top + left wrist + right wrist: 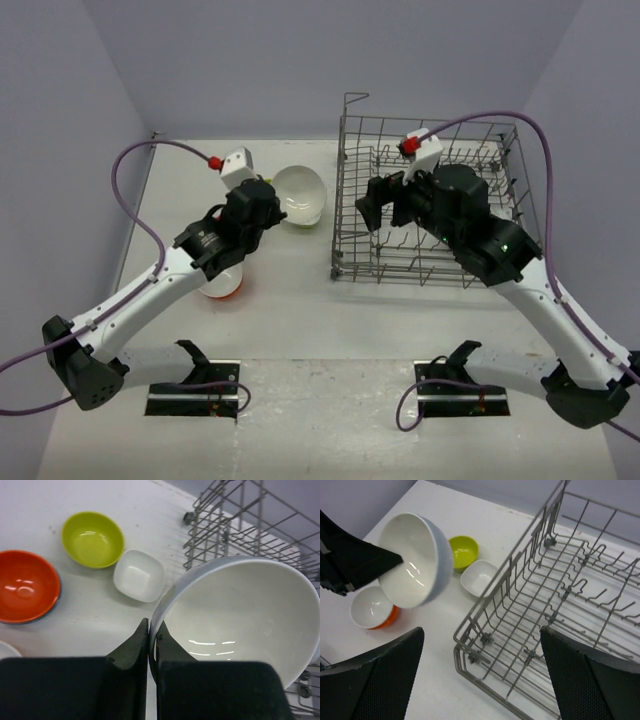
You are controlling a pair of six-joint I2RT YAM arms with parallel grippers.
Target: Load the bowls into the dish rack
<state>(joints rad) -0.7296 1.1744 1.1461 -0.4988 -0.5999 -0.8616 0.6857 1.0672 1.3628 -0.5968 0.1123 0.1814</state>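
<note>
Left gripper (150, 642) pinches the tilted white bowl (240, 625) by its rim, the dish rack (430, 262) lying just to its right, right gripper (373, 208) spread above it.

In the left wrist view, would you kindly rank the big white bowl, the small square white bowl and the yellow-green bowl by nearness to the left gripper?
1. Big white bowl: rim pinched in the left gripper.
2. Small square white bowl: on the table, just ahead.
3. Yellow-green bowl: farther ahead, upper left of view.
</note>
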